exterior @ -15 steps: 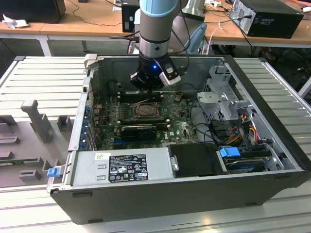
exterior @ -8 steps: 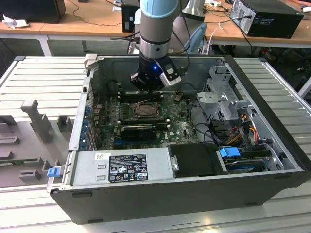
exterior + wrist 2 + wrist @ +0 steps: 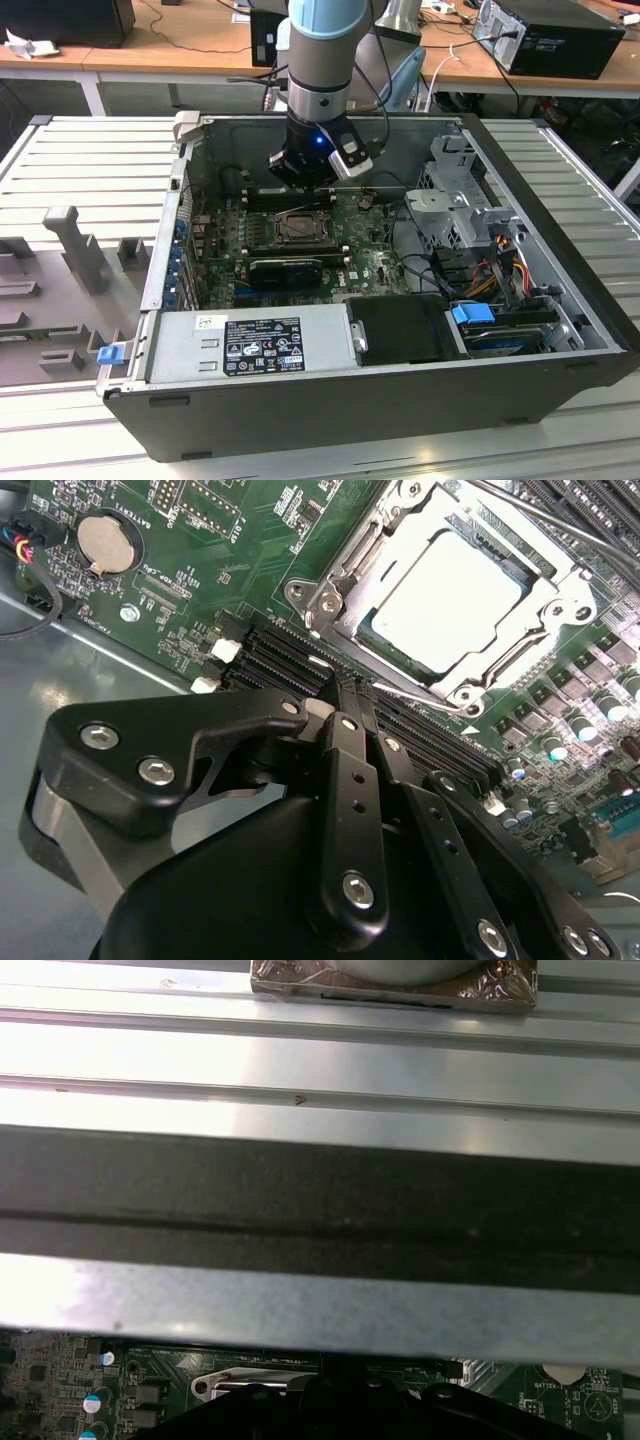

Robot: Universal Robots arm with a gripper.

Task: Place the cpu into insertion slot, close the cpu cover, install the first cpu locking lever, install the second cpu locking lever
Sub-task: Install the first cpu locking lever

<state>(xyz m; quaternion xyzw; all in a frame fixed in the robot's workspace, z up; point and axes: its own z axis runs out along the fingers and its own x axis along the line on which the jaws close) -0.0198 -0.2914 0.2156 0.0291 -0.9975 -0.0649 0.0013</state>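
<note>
In the second wrist view, one claw (image 3: 352, 705) hangs nearest, its fingers (image 3: 345, 780) pressed narrow together, holding nothing. Beyond it one cpu (image 3: 450, 595) lies flat, pale face up, in the one insertion slot (image 3: 500, 665), one cpu cover (image 3: 345, 555) framing it.

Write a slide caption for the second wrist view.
Black gripper above green motherboard; pale square cpu seated under silver-grey metal cpu cover.
</note>
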